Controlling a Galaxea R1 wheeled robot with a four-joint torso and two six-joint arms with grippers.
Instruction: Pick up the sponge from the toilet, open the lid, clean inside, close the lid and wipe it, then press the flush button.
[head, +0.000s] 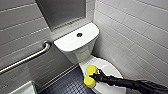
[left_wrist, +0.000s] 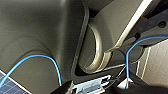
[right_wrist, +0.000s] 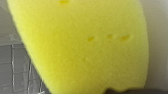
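The white toilet (head: 75, 41) stands in a tiled corner with its lid (head: 108, 68) down over the bowl. My right gripper (head: 95, 76) comes in from the lower right and is shut on the yellow sponge (head: 89, 82). The grip pinches the sponge at its middle, so it bulges on both sides. The sponge rests against the lid's left part, near the edge. In the right wrist view the sponge (right_wrist: 82, 45) is very close and large. The round dark flush button (head: 79, 34) sits in the middle of the tank cover, well above the gripper.
A metal grab bar (head: 27, 58) runs along the left wall. White tiled wall (head: 135, 37) stands close on the toilet's right. Dark tiled floor (head: 70, 85) lies to the left of the bowl, with a white fixture (head: 23, 89) at the bottom left.
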